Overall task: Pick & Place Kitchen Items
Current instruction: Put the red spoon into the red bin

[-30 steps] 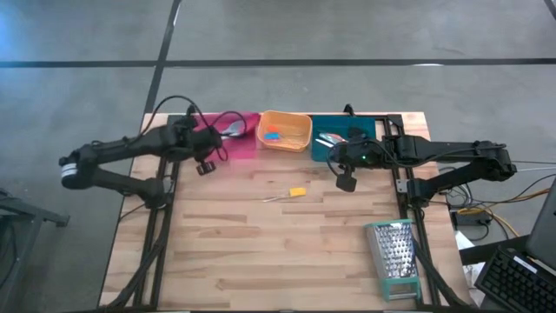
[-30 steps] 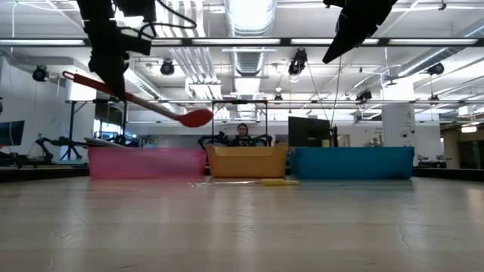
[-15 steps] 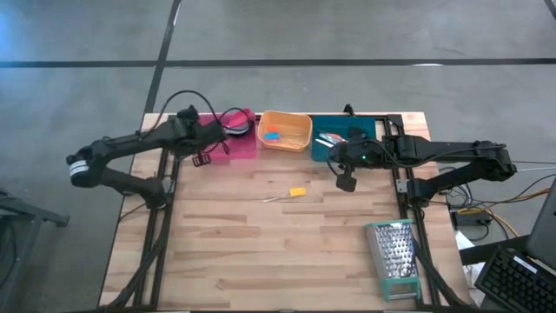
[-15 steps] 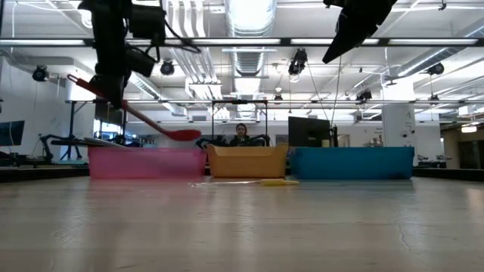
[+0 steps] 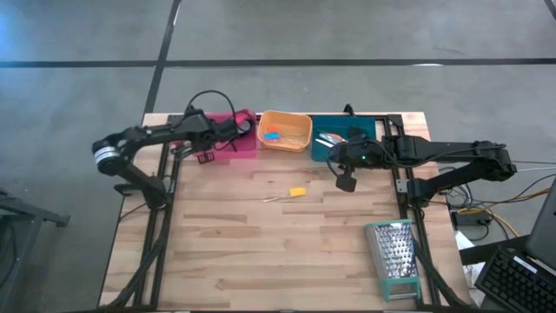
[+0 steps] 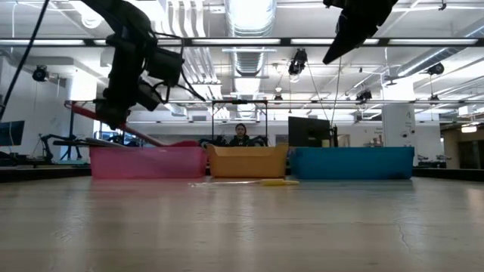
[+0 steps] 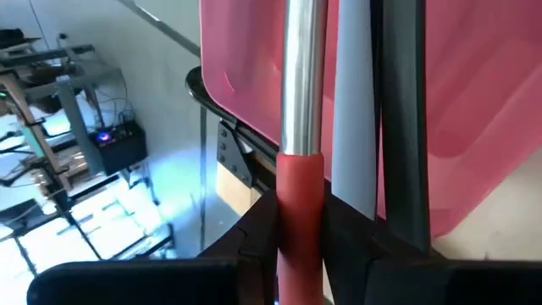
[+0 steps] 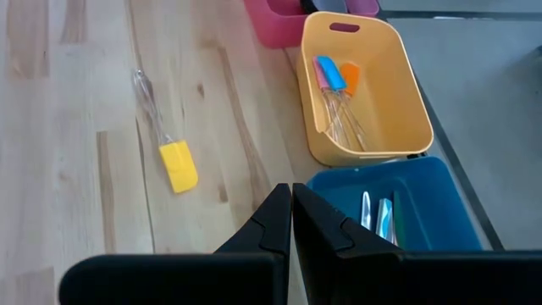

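Since a second ago the left claw has swung farther back over the pink bin and dropped lower. It is still clenched on the red-handled utensil, whose red head hung clear above the bin rim before and now dips behind that rim in the low view. The handle slants up out of the bin toward the surface's left edge. In the left wrist view its red grip and steel shaft run between the fingers, alongside a grey handle and a black handle lying in the bin.

Nearest on the wooden surface lies the metal grater, at the right front. Farther in, the yellow-headed utensil lies alone in the middle, well apart from both arms.

The right claw has not moved: it hangs pinched tight and empty before the teal bin. Between the pink and teal bins, the orange bin holds small blue and orange pieces.
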`<action>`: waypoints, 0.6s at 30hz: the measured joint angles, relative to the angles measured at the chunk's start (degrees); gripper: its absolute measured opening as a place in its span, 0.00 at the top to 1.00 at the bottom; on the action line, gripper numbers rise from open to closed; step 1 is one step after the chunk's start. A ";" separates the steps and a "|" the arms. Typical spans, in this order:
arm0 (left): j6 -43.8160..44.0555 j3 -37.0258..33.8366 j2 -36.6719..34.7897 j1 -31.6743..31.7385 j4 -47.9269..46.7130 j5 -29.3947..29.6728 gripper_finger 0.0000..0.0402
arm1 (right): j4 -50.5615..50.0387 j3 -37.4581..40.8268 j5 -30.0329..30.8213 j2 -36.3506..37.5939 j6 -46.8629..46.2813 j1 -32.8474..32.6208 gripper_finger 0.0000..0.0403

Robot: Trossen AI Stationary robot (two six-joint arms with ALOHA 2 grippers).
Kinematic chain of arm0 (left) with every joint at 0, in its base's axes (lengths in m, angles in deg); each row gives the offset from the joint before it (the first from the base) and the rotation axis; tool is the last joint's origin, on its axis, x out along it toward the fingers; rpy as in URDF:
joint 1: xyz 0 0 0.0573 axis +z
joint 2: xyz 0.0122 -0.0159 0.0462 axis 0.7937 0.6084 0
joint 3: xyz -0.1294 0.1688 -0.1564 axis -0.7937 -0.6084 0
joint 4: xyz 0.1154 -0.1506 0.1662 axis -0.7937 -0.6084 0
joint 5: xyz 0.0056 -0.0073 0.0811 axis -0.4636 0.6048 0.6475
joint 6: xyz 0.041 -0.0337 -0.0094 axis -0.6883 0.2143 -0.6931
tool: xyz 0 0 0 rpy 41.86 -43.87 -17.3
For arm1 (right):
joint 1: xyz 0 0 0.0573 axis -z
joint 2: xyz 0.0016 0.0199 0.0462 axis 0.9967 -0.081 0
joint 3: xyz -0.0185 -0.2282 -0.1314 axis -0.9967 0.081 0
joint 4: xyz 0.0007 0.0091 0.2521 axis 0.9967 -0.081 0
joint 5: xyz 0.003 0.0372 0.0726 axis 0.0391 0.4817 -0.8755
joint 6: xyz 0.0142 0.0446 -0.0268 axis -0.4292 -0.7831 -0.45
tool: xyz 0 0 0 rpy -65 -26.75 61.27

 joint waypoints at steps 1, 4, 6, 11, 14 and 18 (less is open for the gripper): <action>-0.13 0.00 0.54 0.00 0.02 0.31 0.83 | 0.00 0.11 0.00 0.00 -0.04 0.00 0.98; -0.73 -0.02 1.60 -0.01 0.09 1.70 0.83 | 0.03 0.46 -0.02 0.00 -0.08 0.00 0.98; -0.69 -0.02 1.65 -0.34 0.01 2.38 0.83 | 0.00 0.81 0.00 0.00 -0.02 0.01 0.98; -2.26 -0.02 1.41 -0.39 0.09 2.70 0.83 | 0.01 1.91 0.00 0.00 -0.02 0.02 0.98; -5.33 -0.11 1.51 -0.57 -0.04 2.72 0.83 | 0.04 2.73 0.00 0.00 -0.13 0.00 0.98; -6.64 -0.11 2.11 -0.63 0.19 2.78 0.83 | 0.00 3.58 0.01 0.00 0.02 0.01 0.98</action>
